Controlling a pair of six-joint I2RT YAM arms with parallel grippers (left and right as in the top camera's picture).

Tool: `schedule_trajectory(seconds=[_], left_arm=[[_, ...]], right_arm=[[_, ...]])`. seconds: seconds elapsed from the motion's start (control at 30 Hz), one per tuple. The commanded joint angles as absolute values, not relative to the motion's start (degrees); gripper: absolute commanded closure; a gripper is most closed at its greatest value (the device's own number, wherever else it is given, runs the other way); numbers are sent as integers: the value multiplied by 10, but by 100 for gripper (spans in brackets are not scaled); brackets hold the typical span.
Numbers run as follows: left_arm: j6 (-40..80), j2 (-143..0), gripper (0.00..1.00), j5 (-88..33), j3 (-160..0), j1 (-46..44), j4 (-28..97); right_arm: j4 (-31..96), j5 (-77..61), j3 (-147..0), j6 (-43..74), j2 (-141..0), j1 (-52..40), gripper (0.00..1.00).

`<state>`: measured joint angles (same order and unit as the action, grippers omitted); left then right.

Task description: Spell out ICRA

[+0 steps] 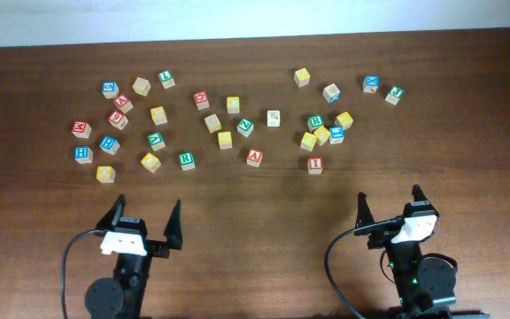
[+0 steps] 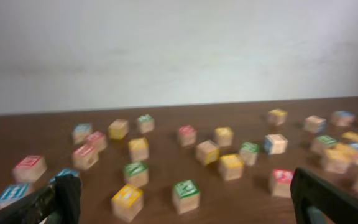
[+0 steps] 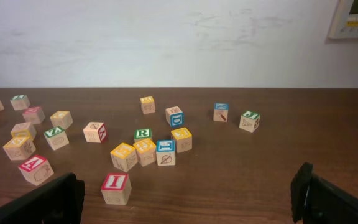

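Left hand (image 1: 149, 202), right hand (image 1: 389, 193): two, both spread wide, empty; about thirty letter blocks (image 1: 254, 156) scattered on table (image 1: 255, 235).

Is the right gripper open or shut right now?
Open. The right gripper has its fingers spread wide apart in both the overhead and wrist views, with nothing held between them.

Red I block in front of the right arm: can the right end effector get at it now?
Probably yes. The red I block stands alone, nearest the open right end effector, with bare table between; the yellow block behind it stands clear.
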<state>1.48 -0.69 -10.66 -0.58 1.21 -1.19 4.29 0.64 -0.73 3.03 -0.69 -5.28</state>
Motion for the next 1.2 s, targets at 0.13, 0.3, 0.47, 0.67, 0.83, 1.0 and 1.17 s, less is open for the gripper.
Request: schedule_trajectory(seconds=[0.13,0.3,0.47,0.67,0.83,1.0,1.17], left_arm=[[23,-5,1,-261,-7,15,-237],[47,-18,1,-257,-68,15,-285],[43,-120,1,-207,-247,16,-84],[43,-321,1,-367,-480,16,177],[45,-421,1,-384,-546,15,198],[47,-648,1,-337,-795,15,521],[38,-753,1,-300,-818,11,612]], right_arm=[[46,16,-3,32,-2,-48,2],[45,16,-3,32,-2,-48,2],[45,16,-3,32,-2,-48,2],[45,16,-3,32,-2,-48,2],[45,16,-3,32,-2,-48,2],[45,16,-3,32,-2,-48,2],[45,16,-3,32,-2,-48,2]])
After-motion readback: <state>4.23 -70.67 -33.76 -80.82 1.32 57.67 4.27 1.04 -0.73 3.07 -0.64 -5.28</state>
